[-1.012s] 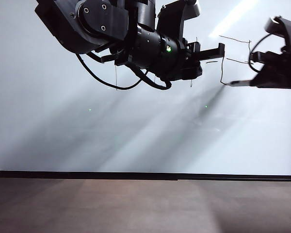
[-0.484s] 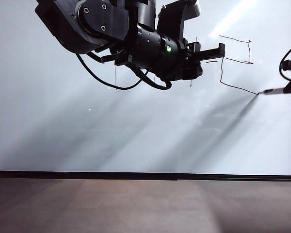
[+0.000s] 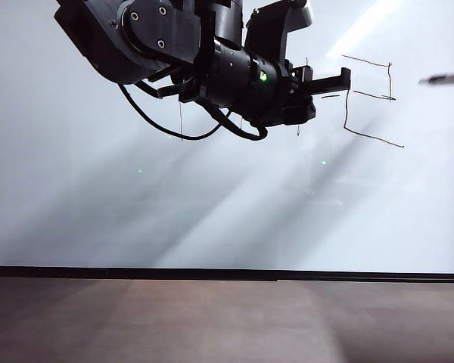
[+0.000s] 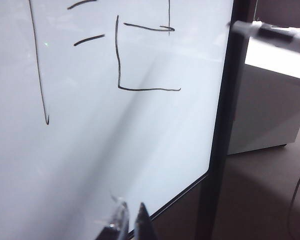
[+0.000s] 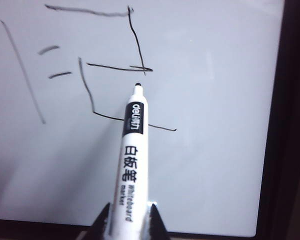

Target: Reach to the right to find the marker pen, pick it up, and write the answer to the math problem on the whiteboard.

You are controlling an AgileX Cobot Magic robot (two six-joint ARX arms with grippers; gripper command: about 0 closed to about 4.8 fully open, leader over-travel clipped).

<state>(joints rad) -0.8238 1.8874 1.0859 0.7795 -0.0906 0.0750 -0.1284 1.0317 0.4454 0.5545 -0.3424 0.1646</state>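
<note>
The right gripper (image 5: 129,220) has lifted the marker pen (image 5: 130,165) off the whiteboard (image 3: 212,212) (answer (image 3: 369,98) complete), jaws clamping it; retreat straight. The left gripper (image 4: 130,220) hovers, jaws narrow, empty.

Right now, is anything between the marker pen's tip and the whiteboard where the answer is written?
Nothing visible. In the right wrist view the right gripper is shut on the marker pen, whose tip points at the answer on the whiteboard with only open air between. The left gripper hangs beside the math problem.

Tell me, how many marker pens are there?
1. The marker pen is clamped in the right gripper off the whiteboard's right edge, its tip lifted clear of the answer. The shut left gripper holds none.
</note>
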